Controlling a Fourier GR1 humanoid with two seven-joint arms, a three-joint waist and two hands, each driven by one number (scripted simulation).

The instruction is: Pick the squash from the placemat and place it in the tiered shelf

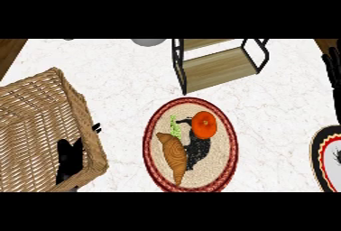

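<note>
Placemat, near centre, holds squash on its far part, ungrasped; right hand open-fingered at far right, left hand by basket, fingers unreadable; likely next: reach squash, then tiered shelf beyond.

White veined marble counter, brown wood beyond its corners.

You see the squash and croissant on the placemat, the tiered shelf behind it, the basket left.

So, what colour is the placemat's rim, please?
The placemat's rim is dark red; head view.
</note>
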